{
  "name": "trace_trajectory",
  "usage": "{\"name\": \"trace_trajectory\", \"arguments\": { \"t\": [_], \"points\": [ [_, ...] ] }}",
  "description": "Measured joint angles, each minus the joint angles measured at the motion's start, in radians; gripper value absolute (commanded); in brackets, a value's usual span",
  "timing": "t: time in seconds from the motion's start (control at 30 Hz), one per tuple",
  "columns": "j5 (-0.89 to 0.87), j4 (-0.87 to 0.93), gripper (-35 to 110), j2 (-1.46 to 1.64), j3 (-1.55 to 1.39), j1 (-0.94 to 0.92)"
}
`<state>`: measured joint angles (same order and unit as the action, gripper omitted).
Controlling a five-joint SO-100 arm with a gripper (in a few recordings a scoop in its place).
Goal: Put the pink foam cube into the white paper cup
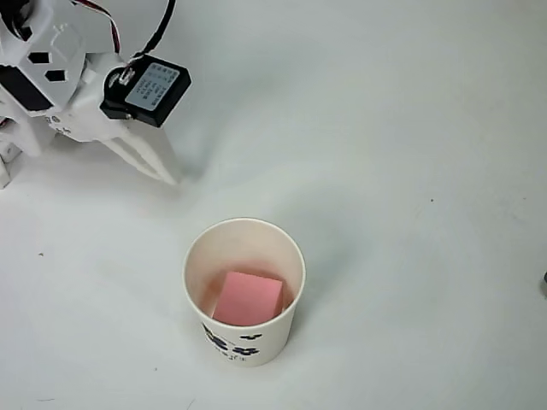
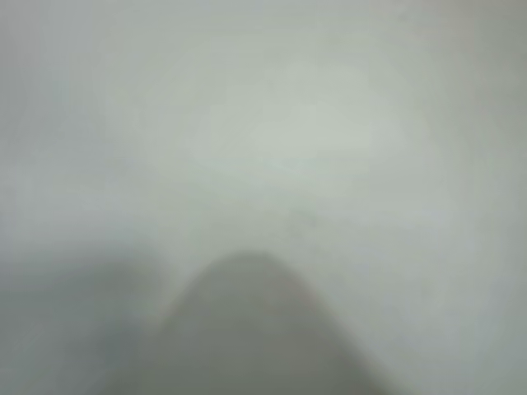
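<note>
- A plain white matte table point(image 1: 410, 128), smooth, with a few tiny dark specks, seen from overhead.
- A cream-white paper cup point(image 1: 244, 292) with a rolled rim and a dark blue-black floral print low on its side stands upright on it, apart from the white two-finger gripper point(image 1: 167, 175), below and to the right of its fingertips in the picture.
- The wrist view is blurred, showing pale table surface point(image 2: 329, 123) and a dark rounded shape at the bottom.

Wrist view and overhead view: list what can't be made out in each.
- Wrist view: all blurred; the dark rounded shape at the bottom can't be identified.
- Overhead view: the arm's base is cut off by the left edge.
- The white paper cup wall hides the pink foam cube underside.
</note>
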<state>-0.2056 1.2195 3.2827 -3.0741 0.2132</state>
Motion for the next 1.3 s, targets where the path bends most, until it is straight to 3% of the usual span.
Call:
{"name": "trace_trajectory", "arguments": {
  "t": [0.43, 0.7, 1.0, 1.3],
  "points": [
    [0.077, 0.0, 0, 0.0, 0.0, -0.087],
    [0.19, 0.025, 0, 0.0, 0.0, -0.084],
    [0.319, 0.048, 0, 0.0, 0.0, -0.209],
    [0.341, 0.051, 0, 0.002, 0.0, -0.216]
  ]
}}
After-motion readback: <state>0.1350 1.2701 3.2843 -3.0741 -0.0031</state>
